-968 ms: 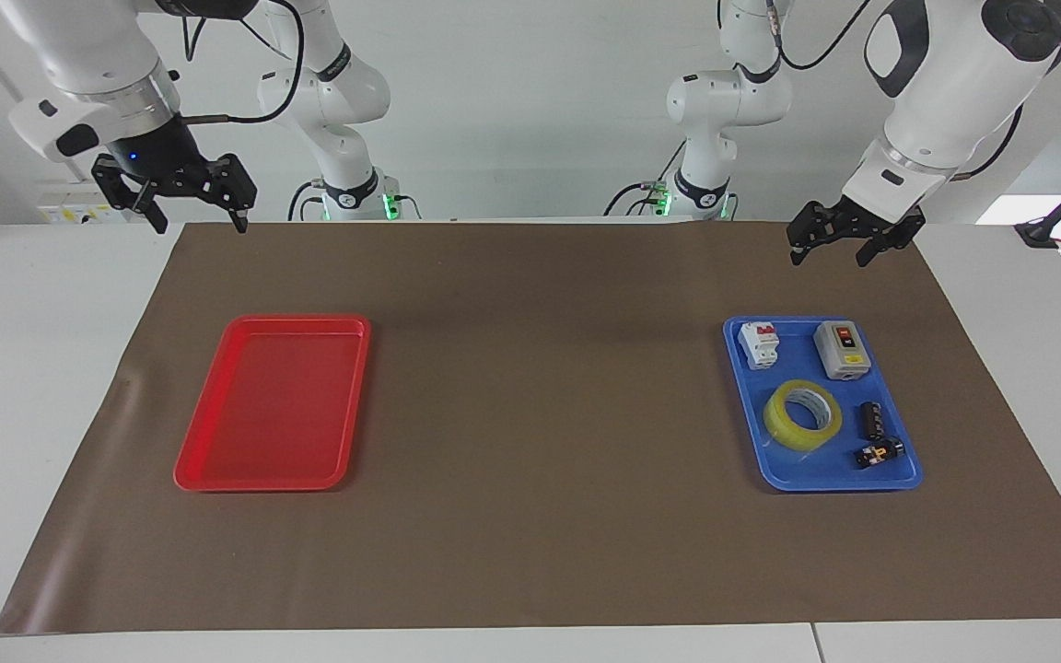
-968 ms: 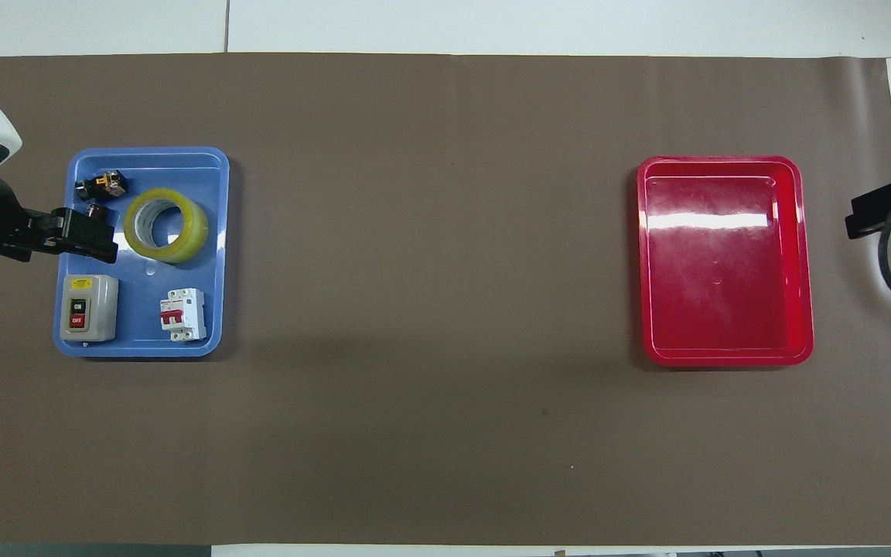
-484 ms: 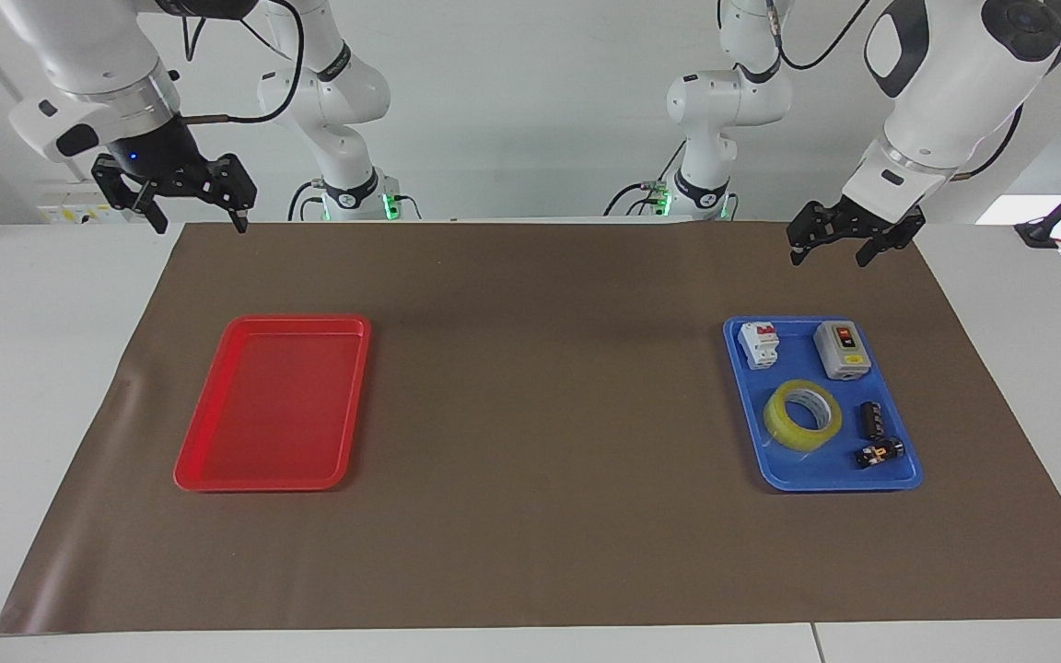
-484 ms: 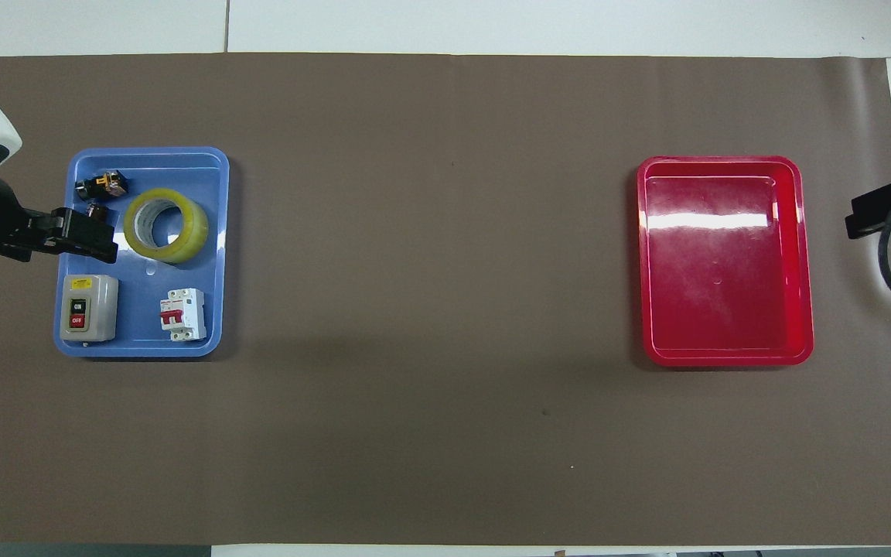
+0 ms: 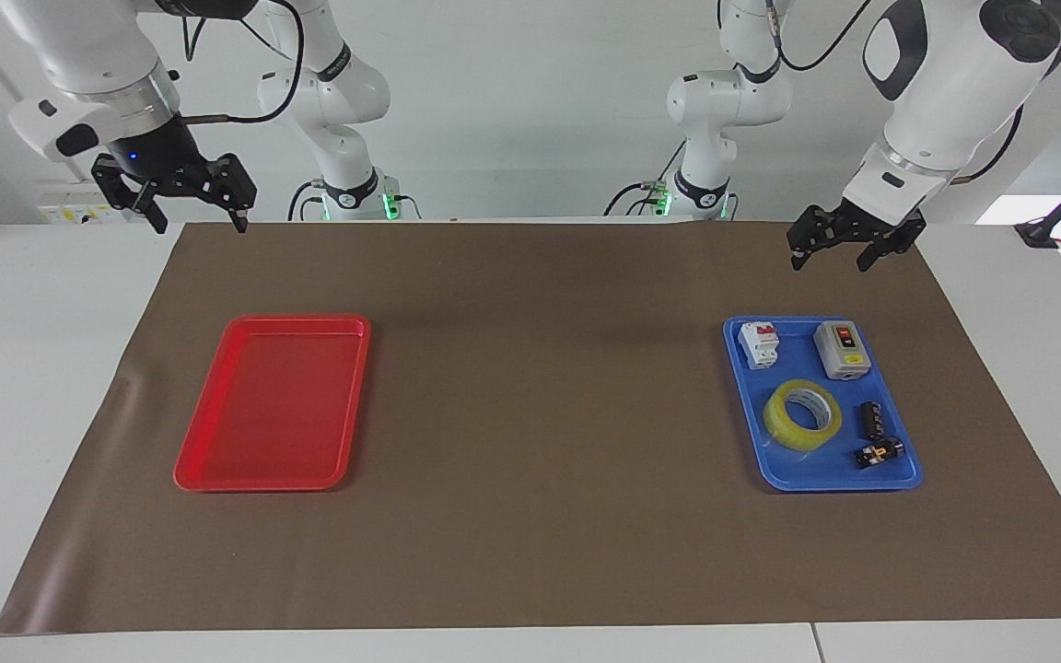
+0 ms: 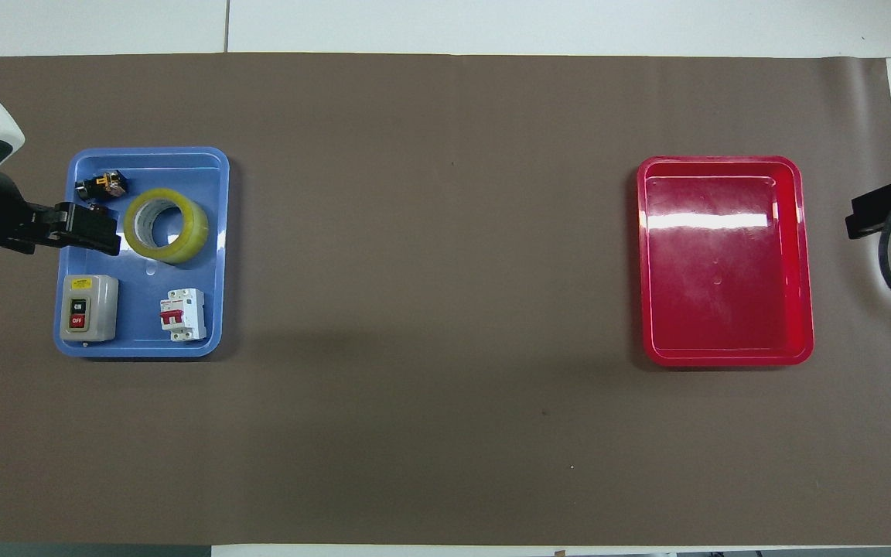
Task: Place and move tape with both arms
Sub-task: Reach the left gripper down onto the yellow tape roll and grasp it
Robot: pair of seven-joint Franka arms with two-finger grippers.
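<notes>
The yellow tape roll (image 5: 783, 423) lies flat in the middle of the blue tray (image 5: 793, 475) at the left arm's end of the brown mat; it also shows in the overhead view (image 6: 195, 229). My left gripper (image 5: 830, 256) is open and empty, up in the air over the mat beside that tray; in the overhead view the left gripper (image 6: 93, 230) overlaps the blue tray's edge (image 6: 144, 344), apart from the tape. My right gripper (image 5: 200, 219) is open and empty, raised over the mat's corner at the right arm's end, and only its edge shows in the overhead view (image 6: 879, 210).
The blue tray also holds a grey switch box (image 5: 842, 350), a white circuit breaker (image 5: 759, 344) and two small black parts (image 5: 871, 419) (image 5: 879, 452). An empty red tray (image 5: 273, 405) lies at the right arm's end. Two smaller white arms (image 5: 346, 175) (image 5: 704, 175) stand at the table's edge by the robots.
My left gripper has shifted a little toward the tape's part of the blue tray. The right arm and the tape have not moved.
</notes>
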